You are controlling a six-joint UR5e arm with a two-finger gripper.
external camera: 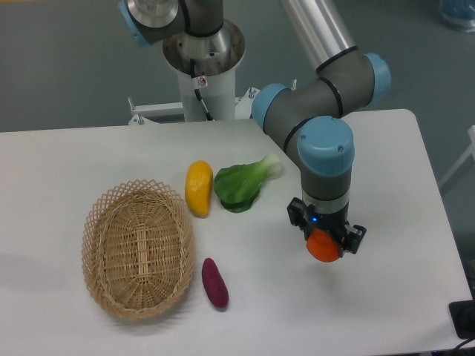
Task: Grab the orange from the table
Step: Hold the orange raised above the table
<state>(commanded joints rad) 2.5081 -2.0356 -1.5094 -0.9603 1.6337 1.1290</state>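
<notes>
The orange (323, 246), round and bright, sits between the black fingers of my gripper (325, 242) at the right-middle of the white table (386, 297). The gripper points straight down and is shut on the fruit, whose lower half shows below the fingers. Whether the orange touches the tabletop or hangs above it cannot be told from this view.
A woven basket (138, 248) lies at the left. A purple sweet potato (214, 282) lies beside its right rim. An elongated yellow-orange fruit (198, 188) and a green leafy vegetable (242, 185) lie behind. The robot base (202, 52) stands at the table's back edge.
</notes>
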